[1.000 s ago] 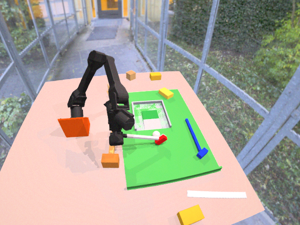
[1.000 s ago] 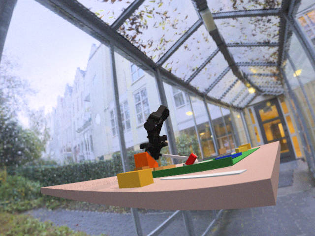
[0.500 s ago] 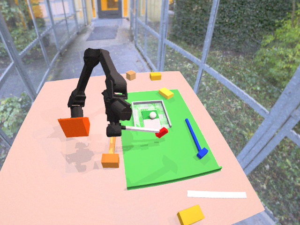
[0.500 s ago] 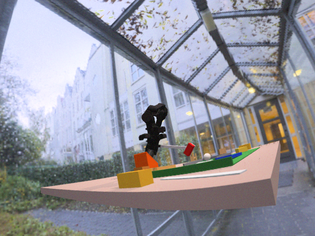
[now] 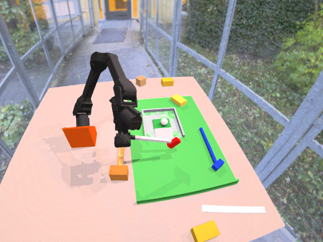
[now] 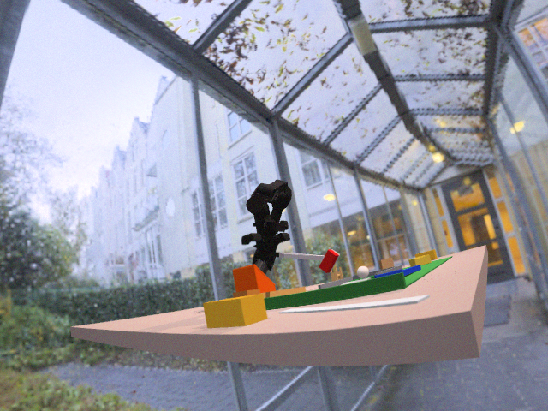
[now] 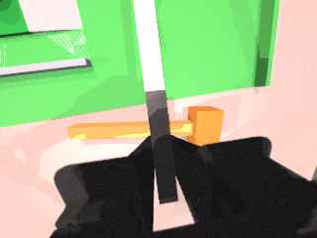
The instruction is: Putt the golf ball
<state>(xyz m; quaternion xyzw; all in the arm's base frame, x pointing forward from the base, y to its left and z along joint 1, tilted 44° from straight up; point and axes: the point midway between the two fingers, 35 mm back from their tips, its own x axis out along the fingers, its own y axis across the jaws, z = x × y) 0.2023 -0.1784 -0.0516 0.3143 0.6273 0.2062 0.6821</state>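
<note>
Black and bent high at the elbow, our arm [image 5: 122, 80] [image 6: 270, 199] reaches down to its jaws [image 5: 122, 140], clamped on the dark grip of the red putter [image 5: 173, 142] [image 6: 329, 260] [image 7: 151, 50], whose shaft points toward three o'clock in the top view, its head raised above the green mat [image 5: 156, 172] [image 6: 345, 290] [image 7: 208, 45] on our desk [image 5: 91, 208] [image 6: 309, 345] [image 7: 40, 154]. We see the white golf ball [image 5: 164, 121] [image 6: 362, 271] on the dark green square [image 5: 157, 123] [image 7: 10, 20], at eleven o'clock from that head. We can read no labels or writing.

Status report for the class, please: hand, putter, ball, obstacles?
Hand shut on red putter, head raised. Golf ball on the dark green patch atop the ramp. Nothing seen between putter head and ball.
</note>
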